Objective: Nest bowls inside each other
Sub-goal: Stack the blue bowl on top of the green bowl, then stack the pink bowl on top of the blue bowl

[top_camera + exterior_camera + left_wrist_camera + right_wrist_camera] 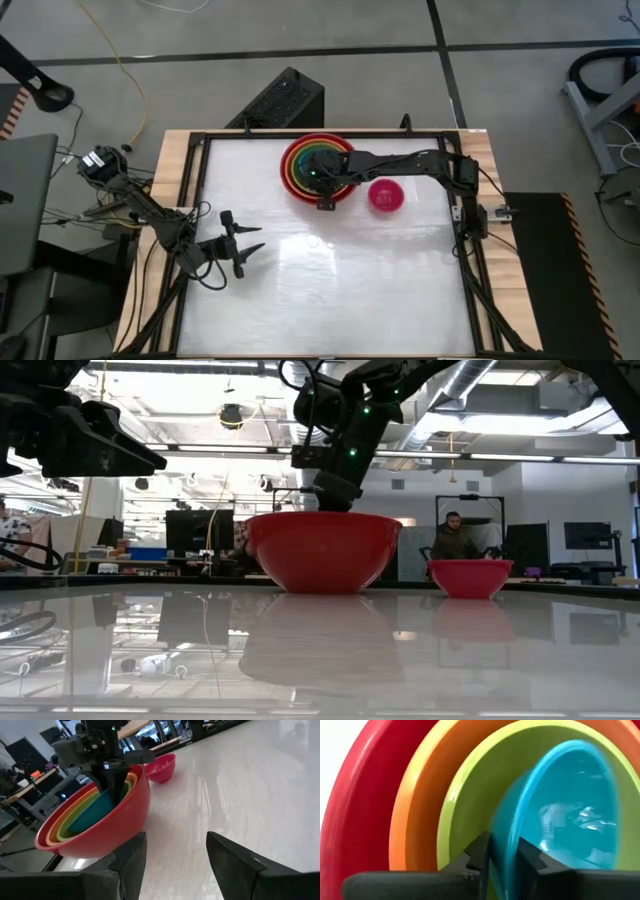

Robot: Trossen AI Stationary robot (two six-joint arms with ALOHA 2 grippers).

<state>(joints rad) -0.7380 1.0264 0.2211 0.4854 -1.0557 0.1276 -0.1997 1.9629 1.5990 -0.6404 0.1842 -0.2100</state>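
Note:
The red bowl [320,550] stands at the table's far middle with the orange bowl [420,810], the lime green bowl [470,795] and the teal bowl [570,820] nested in it. The magenta pink bowl [386,195] stands alone on its base just right of the stack. My right gripper [504,850] reaches down into the stack, slightly open, its fingers on either side of the teal bowl's rim. My left gripper [258,240] waits open above the table's near left, holding nothing. My right gripper straddles the teal bowl's near rim [512,835], one finger inside the bowl and one outside between teal and green. It comes slanting down from the table's right. I cannot tell whether the fingers touch the rim. The teal bowl rests inside the green bowl.
A black frame [200,150] runs round the white tabletop. Bare glossy table lies in front of the bowls and between the two arms. Beyond the far edge, a person sits at a desk in the room [455,540].

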